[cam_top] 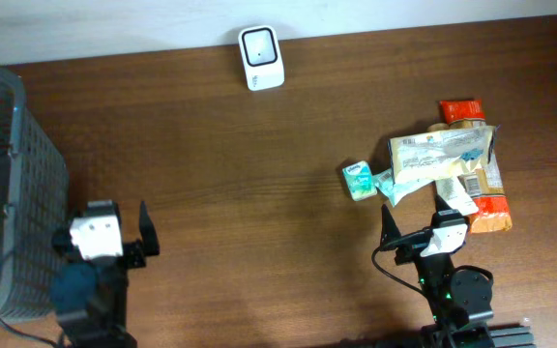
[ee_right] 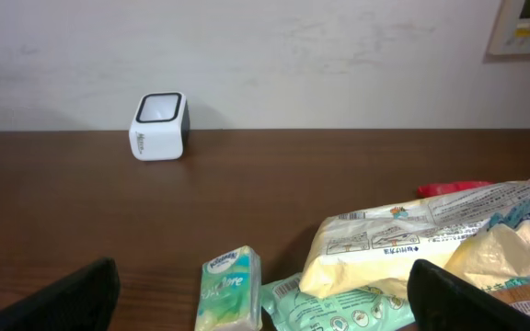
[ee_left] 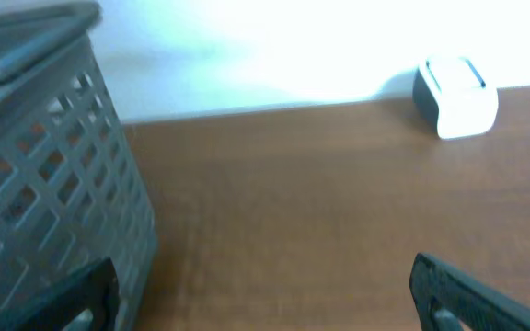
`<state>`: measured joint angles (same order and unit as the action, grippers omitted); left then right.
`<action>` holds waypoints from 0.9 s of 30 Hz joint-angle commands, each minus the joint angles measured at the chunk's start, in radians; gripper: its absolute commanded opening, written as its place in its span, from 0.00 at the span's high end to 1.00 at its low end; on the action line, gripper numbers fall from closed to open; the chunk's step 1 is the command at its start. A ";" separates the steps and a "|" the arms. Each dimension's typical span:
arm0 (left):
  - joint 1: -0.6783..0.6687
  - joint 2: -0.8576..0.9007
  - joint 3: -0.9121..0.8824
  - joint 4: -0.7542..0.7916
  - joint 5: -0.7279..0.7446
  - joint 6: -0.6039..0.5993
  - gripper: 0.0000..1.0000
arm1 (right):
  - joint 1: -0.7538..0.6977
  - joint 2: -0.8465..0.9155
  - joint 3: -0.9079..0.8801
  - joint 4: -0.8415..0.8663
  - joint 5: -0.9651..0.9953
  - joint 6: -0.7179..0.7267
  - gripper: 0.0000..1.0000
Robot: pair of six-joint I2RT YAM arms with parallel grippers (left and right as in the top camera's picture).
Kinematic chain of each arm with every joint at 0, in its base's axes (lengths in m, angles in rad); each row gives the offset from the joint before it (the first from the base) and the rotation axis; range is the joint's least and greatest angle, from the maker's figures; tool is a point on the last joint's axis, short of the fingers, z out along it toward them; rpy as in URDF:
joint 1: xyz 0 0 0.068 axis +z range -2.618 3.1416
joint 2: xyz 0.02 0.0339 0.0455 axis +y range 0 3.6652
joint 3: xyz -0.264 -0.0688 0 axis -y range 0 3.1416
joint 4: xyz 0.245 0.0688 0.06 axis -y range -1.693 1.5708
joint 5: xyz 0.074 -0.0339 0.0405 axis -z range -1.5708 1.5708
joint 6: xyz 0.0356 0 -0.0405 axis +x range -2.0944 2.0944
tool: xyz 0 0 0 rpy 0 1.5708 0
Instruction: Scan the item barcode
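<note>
right wrist view catches only the tips of the right gripper, its two black fingers spread wide at the bottom corners and holding nothing. just ahead lies a small green-and-white tissue pack, its blue script too blurred to read. beside it a mint-green pouch is mostly buried under a cream crinkled plastic bag; the bag's blue print is too fine to make out. a red packet peeks out behind the bag, and overhead an orange packet shows at the pile's near end. the white cube-shaped barcode scanner stands well apart from this pile, at the far edge of the brown wooden table, against the wall. the left gripper is also wide apart and empty, beside a grey lattice plastic basket that the frame edge cuts off; its inside is hard to see.
</note>
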<state>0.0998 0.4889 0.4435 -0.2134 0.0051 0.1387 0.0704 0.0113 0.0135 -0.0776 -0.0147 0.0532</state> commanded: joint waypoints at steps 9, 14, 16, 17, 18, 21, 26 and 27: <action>-0.062 -0.418 -0.435 0.130 -0.012 0.016 0.01 | -0.006 -0.008 -0.008 -0.002 0.012 0.004 0.02; -0.089 -0.484 -0.435 0.130 -0.011 0.016 0.01 | -0.006 -0.008 -0.008 -0.002 0.012 0.004 0.01; -0.090 -0.484 -0.435 0.130 -0.011 0.016 0.01 | -0.006 -0.008 -0.008 -0.002 0.012 0.004 0.02; -0.090 -0.484 -0.435 0.130 -0.011 0.016 0.01 | -0.006 -0.008 -0.008 -0.002 0.012 0.004 0.02; -0.090 -0.484 -0.435 0.130 -0.011 0.016 0.01 | -0.006 -0.008 -0.008 -0.002 0.012 0.004 0.02; -0.090 -0.484 -0.435 0.130 -0.011 0.016 0.01 | -0.006 -0.008 -0.008 -0.002 0.012 0.004 0.02; -0.090 -0.484 -0.435 0.130 -0.011 0.016 0.01 | -0.006 -0.008 -0.008 -0.002 0.012 0.004 0.02; -0.090 -0.484 -0.435 0.130 -0.011 0.016 0.01 | -0.006 -0.008 -0.008 -0.002 0.012 0.004 0.02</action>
<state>0.0132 0.0147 0.0124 -0.0788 -0.0010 0.1390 0.0704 0.0101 0.0139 -0.0776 -0.0147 0.0528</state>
